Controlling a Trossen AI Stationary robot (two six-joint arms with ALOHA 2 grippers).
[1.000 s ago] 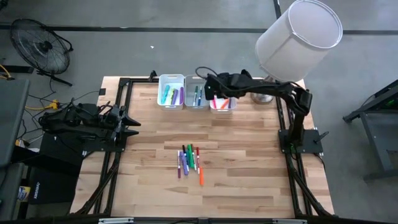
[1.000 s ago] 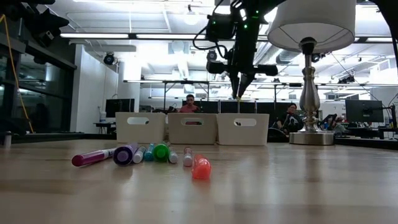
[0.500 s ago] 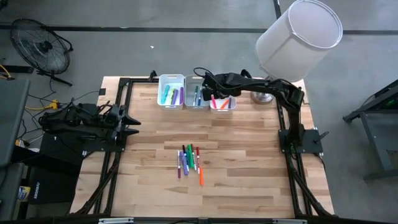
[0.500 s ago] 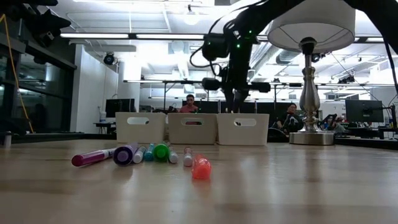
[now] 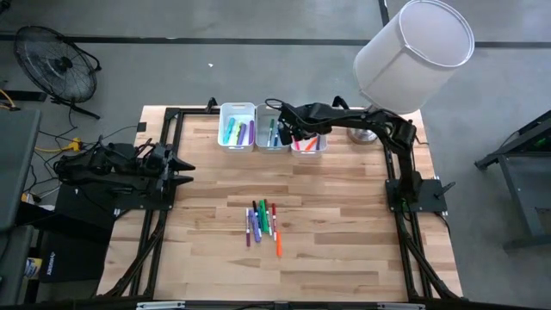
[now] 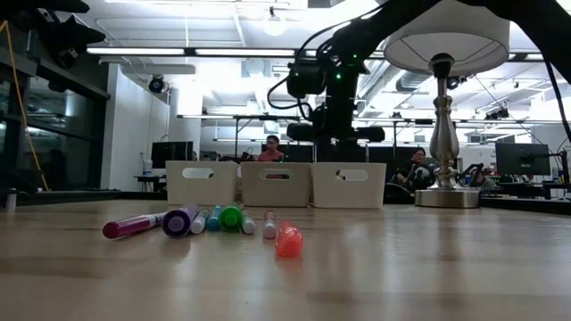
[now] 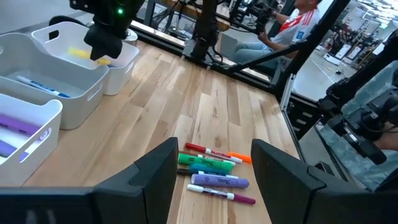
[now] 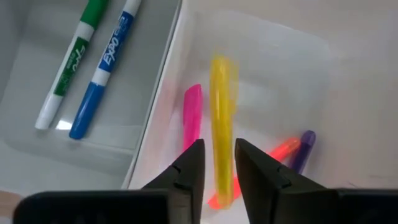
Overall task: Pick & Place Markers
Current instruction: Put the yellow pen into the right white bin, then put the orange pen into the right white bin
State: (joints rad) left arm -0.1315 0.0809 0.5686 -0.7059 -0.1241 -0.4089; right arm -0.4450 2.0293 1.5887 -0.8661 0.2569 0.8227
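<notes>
Low view, loose markers (image 6: 205, 223): a row of about seven is seen lying flat on the table (image 6: 428, 267), lower left of centre of the frame, caps toward the camera.
Left gripper (image 7: 214, 146): parked at the left edge in the high view, part open, nothing held; the loose row is seen just past it.
Handling: judged light, stiff and smooth-barrelled; likely to roll if nudged. Best taken across the mid-barrel, jaws square to the length. Neighbours touch, so an outer one is judged the easiest pick.
Bins: three white bins (image 6: 275, 185) are lined up behind the row, centre of the frame.
Right gripper (image 8: 219, 149): held over the right bin (image 8: 273, 81), upper centre in the high view.
Yellow marker (image 8: 222, 124): seen blurred at the tip of the right gripper, above the bin floor; whether it is pinched or let go cannot be told.
Bin contents: pink (image 8: 193, 112), orange (image 8: 280, 149) and purple (image 8: 305, 146) markers are already in the right bin.
Lamp (image 6: 443, 116): stands at the far right, beside the bins.
</notes>
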